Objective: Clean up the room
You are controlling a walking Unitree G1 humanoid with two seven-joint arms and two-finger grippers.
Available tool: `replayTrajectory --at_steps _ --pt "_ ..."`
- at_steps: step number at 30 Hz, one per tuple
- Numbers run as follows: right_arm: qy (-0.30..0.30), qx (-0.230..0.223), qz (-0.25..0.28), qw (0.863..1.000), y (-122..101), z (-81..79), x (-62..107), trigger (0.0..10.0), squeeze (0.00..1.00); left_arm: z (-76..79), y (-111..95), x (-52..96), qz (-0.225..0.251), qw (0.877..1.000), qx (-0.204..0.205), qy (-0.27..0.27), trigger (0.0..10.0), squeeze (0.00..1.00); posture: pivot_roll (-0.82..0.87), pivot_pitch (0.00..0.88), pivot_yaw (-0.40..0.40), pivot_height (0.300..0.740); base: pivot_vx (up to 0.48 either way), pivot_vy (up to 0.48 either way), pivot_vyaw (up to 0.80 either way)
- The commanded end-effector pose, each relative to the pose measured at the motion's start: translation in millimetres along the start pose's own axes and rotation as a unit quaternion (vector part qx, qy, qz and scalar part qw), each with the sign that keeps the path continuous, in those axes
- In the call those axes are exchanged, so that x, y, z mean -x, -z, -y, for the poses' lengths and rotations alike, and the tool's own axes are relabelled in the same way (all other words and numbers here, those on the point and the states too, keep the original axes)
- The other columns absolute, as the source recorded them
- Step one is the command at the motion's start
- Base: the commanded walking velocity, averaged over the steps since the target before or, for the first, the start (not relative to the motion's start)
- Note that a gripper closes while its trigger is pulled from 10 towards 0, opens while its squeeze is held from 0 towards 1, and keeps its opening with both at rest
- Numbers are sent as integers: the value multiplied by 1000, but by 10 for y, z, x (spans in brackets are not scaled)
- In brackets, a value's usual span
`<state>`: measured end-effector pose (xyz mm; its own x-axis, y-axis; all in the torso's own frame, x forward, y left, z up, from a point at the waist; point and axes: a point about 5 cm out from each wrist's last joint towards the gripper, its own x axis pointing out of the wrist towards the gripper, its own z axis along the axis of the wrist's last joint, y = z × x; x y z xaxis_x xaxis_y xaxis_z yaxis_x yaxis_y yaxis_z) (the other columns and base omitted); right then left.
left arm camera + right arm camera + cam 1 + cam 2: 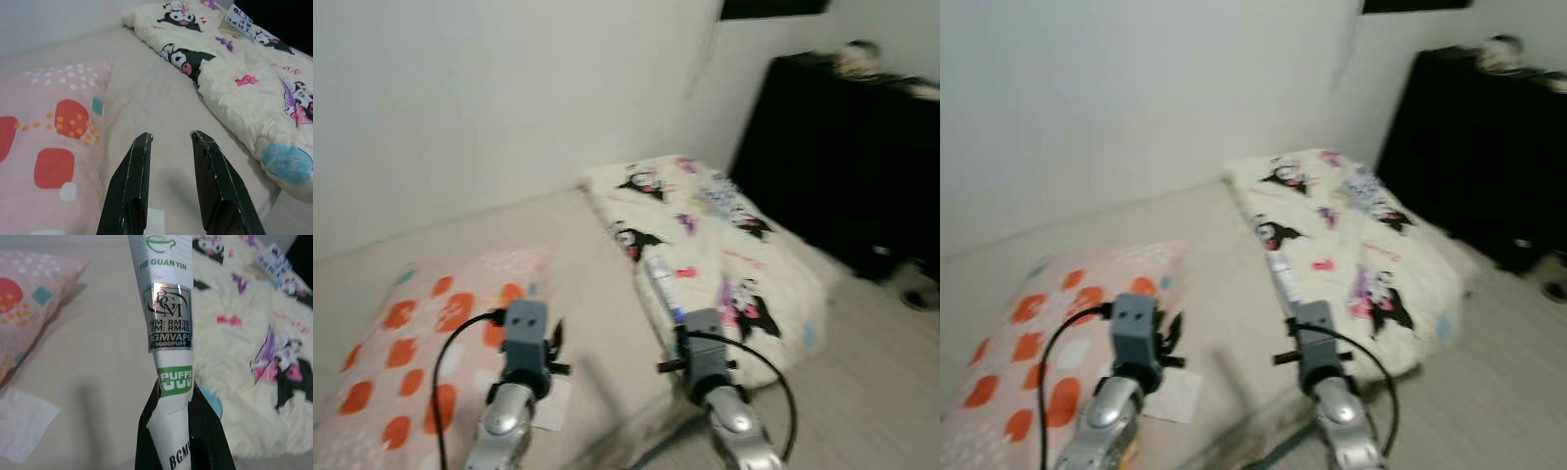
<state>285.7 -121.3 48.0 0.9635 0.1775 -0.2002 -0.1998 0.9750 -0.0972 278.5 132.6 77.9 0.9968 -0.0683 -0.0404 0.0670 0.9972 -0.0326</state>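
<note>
A small printed box (168, 328) is pinched between the fingers of the right end effector (176, 401), held by its lower end, with most of its length projecting beyond the fingertips. The box is judged to be light, thin-walled cardboard with a glossy print and a foil sticker: stiff along its length, but easily crushed and somewhat slippery. The grip is narrow and low on the box, so a swing of the free end is to be expected in fast motion. A hold nearer the middle of the flat faces would be steadier.

The left end effector (171, 142) is spread and carries nothing; it hovers over the bare sheet of the bed (587, 255). Just near of it, a white tissue (24, 423) lies flat on the sheet. The tissue is judged to be very light and limp; it would be best pinched at a raised edge or corner.

To the left lies a pink pillow (421, 333) with orange patches. To the right, a cream quilt (724, 245) with cartoon prints is bunched up and hangs over the bed's right edge. Open floor (881, 382) is available at the right. A black cabinet (842, 157) stands at the far right, and the wall (509, 98) bounds the far side.
</note>
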Motion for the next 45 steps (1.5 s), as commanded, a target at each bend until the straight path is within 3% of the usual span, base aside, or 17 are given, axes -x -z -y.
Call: replayTrajectory --at_steps 1,45 --pt "8 0 -5 1000 38 57 19 10000 0 33 21 4 -3 1000 -2 5 10000 0 -22 63 -31 739 0 0 -800" --pt "6 -1 -15 1000 72 42 20 10000 0 18 18 -9 -2 1000 -8 10 10000 0 -17 56 -26 739 0 0 -800"
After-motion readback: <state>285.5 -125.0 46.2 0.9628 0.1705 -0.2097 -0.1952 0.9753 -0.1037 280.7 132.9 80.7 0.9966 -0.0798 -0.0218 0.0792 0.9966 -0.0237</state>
